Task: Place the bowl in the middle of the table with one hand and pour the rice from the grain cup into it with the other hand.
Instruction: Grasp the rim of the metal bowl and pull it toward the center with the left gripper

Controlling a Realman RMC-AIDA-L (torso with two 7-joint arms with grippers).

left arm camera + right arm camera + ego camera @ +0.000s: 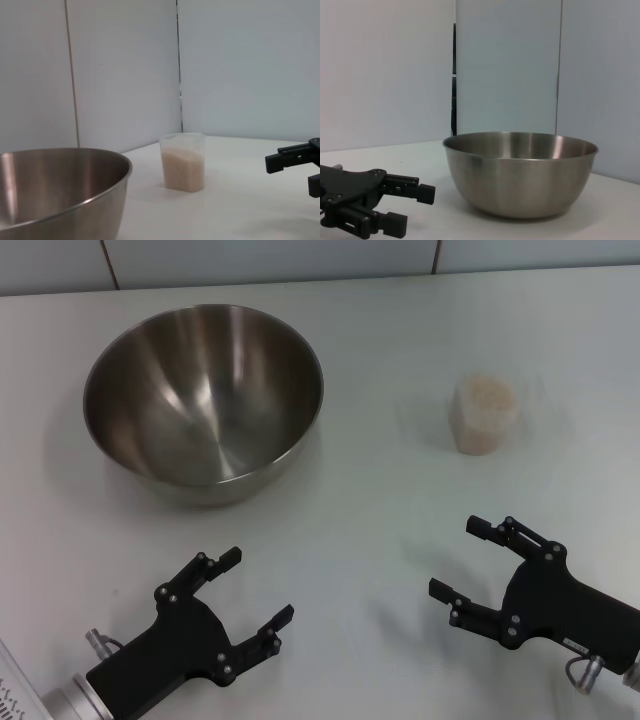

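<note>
The steel bowl (204, 400) stands empty on the white table (380, 510), at the back left. It also shows in the left wrist view (55, 190) and the right wrist view (520, 172). The grain cup (485, 413), clear plastic and part full of pale rice (183, 170), stands upright at the back right. My left gripper (258, 590) is open and empty near the front left, short of the bowl. My right gripper (462, 558) is open and empty near the front right, short of the cup.
A tiled wall edge (300, 260) runs along the back of the table. The right gripper shows far off in the left wrist view (300, 165), and the left gripper in the right wrist view (410, 205).
</note>
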